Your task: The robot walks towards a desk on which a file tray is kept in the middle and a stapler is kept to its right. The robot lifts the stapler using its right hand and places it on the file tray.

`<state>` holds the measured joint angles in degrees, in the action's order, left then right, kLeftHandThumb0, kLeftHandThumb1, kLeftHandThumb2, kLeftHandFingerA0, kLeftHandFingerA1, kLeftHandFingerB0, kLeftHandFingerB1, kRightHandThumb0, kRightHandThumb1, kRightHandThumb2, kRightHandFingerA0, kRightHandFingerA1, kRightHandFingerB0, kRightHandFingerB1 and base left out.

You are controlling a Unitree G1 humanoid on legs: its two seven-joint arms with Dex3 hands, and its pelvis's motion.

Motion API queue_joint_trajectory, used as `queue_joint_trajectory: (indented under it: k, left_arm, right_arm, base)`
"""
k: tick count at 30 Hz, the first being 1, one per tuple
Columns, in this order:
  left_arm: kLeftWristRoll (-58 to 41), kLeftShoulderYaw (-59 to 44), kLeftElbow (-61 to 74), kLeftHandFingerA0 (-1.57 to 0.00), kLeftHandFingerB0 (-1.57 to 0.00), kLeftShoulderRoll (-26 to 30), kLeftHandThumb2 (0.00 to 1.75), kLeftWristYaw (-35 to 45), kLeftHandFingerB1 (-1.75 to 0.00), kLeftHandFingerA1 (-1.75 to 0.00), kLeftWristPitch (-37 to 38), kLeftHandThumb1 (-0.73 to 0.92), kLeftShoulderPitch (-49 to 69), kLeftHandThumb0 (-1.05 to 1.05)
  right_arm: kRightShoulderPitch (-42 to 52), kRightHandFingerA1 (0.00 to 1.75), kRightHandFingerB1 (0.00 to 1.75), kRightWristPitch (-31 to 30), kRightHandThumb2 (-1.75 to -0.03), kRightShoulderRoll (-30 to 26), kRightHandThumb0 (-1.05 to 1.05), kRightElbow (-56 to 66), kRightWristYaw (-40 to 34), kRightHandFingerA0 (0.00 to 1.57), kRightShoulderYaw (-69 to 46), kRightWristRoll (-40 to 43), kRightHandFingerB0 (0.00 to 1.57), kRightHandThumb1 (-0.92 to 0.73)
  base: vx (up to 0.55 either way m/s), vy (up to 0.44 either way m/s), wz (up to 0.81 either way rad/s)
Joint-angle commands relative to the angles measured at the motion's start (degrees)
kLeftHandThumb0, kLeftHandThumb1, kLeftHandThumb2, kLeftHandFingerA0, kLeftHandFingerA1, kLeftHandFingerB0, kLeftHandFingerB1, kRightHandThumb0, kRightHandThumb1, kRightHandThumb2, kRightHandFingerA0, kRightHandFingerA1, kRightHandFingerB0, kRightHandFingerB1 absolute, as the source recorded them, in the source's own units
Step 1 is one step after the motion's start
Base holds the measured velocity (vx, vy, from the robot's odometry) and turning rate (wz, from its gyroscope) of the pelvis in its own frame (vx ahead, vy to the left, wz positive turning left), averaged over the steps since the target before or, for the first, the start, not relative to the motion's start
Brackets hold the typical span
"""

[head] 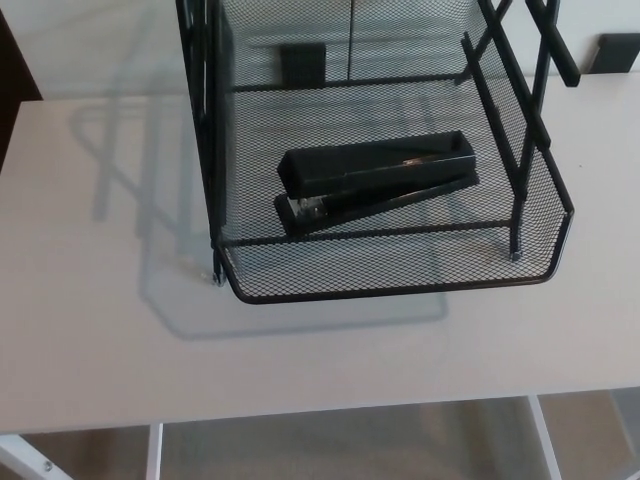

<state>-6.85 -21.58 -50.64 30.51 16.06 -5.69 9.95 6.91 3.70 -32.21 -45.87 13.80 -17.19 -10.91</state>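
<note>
One pale counter [90, 340] carries a black wire-mesh file tray [400, 290], its curved front lip set back from the near edge, about midway across. On the tray's mesh floor lies the stapler [375, 180]: black, long and boxy, resting flat, angled with its metal-glinting left end nearer. Black uprights [517, 180] rise at the tray's sides. Neither hand shows, so its state cannot be told.

A pale matte surface [90, 350] on white metal legs [155, 455] stands over beige floor [340, 440]; soft latticed shadows [130, 170] fall across its left side.
</note>
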Motion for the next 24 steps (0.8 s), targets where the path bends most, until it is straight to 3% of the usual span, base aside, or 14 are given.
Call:
queue_joint_trajectory:
  k: [1, 2, 3, 4, 5, 7, 8, 10, 11, 12, 14, 15, 22, 24]
  left_arm:
    - [-2.9, -3.4, 5.7, -0.43, -0.27, -1.0, 0.66, -1.7, -0.4, -0.5, 0.8, 0.85, 1.7, -0.56]
    - [-1.8, -2.7, 6.4, -0.45, -0.29, -0.8, 0.66, -1.5, -0.4, -0.5, 0.7, 0.89, 2.0, -0.54]
    - [0.3, -0.6, 7.1, -0.47, -0.32, 0.0, 0.66, -0.8, -0.39, -0.48, -0.3, 0.89, 2.4, -0.53]
    - [1.9, 1.3, 7.4, -0.47, -0.32, 0.7, 0.66, -0.2, -0.39, -0.48, -1.8, 0.89, 2.4, -0.53]
    - [2.0, 2.0, 6.6, -0.48, -0.3, 1.0, 0.66, 0.3, -0.41, -0.5, -2.2, 0.85, 2.0, -0.53]
    - [2.5, 3.8, 6.6, -0.49, -0.31, 1.7, 0.65, 2.1, -0.42, -0.52, -3.0, 0.86, 2.2, -0.54]
    - [3.0, 5.5, 6.2, -0.48, -0.3, 2.4, 0.65, 3.7, -0.41, -0.51, -3.4, 0.86, 2.4, -0.53]
    - [3.1, 7.0, 4.5, -0.47, -0.3, 2.8, 0.65, 4.1, -0.41, -0.53, -4.5, 0.82, 1.6, -0.53]
    - [3.4, 7.5, 3.7, -0.47, -0.3, 3.0, 0.65, 4.4, -0.41, -0.53, -3.6, 0.82, 1.5, -0.53]
    - [3.8, 8.3, 2.1, -0.47, -0.31, 3.1, 0.64, 4.0, -0.41, -0.52, -3.5, 0.82, 0.8, -0.52]
    - [4.5, 9.6, 1.4, -0.49, -0.33, 3.5, 0.65, 3.4, -0.42, -0.52, -3.5, 0.79, 0.5, -0.54]
    - [4.1, 9.8, 0.7, -0.48, -0.33, 3.6, 0.64, 3.6, -0.42, -0.52, -3.8, 0.79, 0.1, -0.53]
    - [5.5, 14.3, -4.2, -0.49, -0.35, 5.4, 0.64, 6.8, -0.38, -0.47, -3.2, 0.81, -2.7, -0.57]
    - [3.8, 13.7, -1.3, -0.5, -0.33, 5.6, 0.64, 8.9, -0.39, -0.49, -3.8, 0.81, -1.3, -0.57]
  right_arm:
    - [-1.3, 0.57, 0.24, 3.6, -0.63, 1.8, -0.68, 1.0, -4.6, 0.35, -5.4, 6.8, 0.06, -0.74]
    - [-1.3, 0.59, 0.24, 3.1, -0.63, 1.9, -0.67, 1.8, -4.9, 0.37, -5.5, 6.6, 0.07, -0.74]
    - [-1.3, 0.63, 0.32, 2.4, -0.91, 2.3, -0.66, 2.5, -4.5, 0.32, -5.4, 6.6, 0.04, -0.56]
    - [-1.2, 0.63, 0.32, 2.0, -0.91, 2.7, -0.66, 2.8, -3.9, 0.32, -5.4, 7.0, 0.04, -0.56]
    - [-0.7, 0.58, 0.24, 4.0, -0.63, 1.6, -0.65, 1.5, -3.5, 0.38, -3.1, 4.5, 0.06, -0.74]
    - [-0.6, 0.53, 0.23, 1.2, -0.64, 0.2, -0.75, 0.7, -1.2, 0.45, -0.1, 2.3, 0.03, -0.8]
    - [-0.1, 0.52, 0.21, -1.9, -0.64, -2.0, -0.74, 0.9, 2.0, 0.34, 3.9, -0.4, 0.03, -0.83]
    - [1.8, 0.48, 0.2, -1.7, -0.66, -5.5, -0.76, 2.4, 3.7, 0.42, 10.4, -5.4, 0.05, -0.86]
    - [1.9, 0.46, 0.22, -0.3, -0.66, -5.1, -0.76, 1.6, 3.9, 0.32, 10.2, -3.8, 0.09, -0.82]
    - [1.4, 0.58, 0.25, -0.1, -1.04, -5.8, -0.86, 0.3, 3.2, 0.31, 12.3, -4.9, 0.08, -0.7]
    - [2.4, 0.66, 0.3, -0.1, -1.04, -6.5, -0.84, 1.6, 0.6, 0.41, 14.3, -5.7, 0.08, -0.68]
    - [2.4, 0.51, 0.22, -0.3, -0.67, -6.9, -0.8, 1.5, 1.3, 0.17, 15.2, -5.2, 0.09, -0.85]
    - [1.9, 0.45, 0.22, 2.4, -0.67, -7.2, -0.74, 1.8, 5.2, 0.2, 15.7, -1.0, 0.09, -0.84]
    - [0.6, 0.42, 0.2, 3.9, -0.66, -7.8, -0.73, 0.3, 3.3, 0.32, 18.0, -3.9, 0.11, -0.83]
  base:
    - [0.0, 0.0, 0.0]
    - [0.0, 0.0, 0.0]
    - [0.0, 0.0, 0.0]
    - [0.0, 0.0, 0.0]
    - [0.0, 0.0, 0.0]
    - [0.0, 0.0, 0.0]
    - [0.0, 0.0, 0.0]
    - [0.0, 0.0, 0.0]
    - [0.0, 0.0, 0.0]
    - [0.0, 0.0, 0.0]
    - [0.0, 0.0, 0.0]
    - [0.0, 0.0, 0.0]
    - [0.0, 0.0, 0.0]
    - [0.0, 0.0, 0.0]
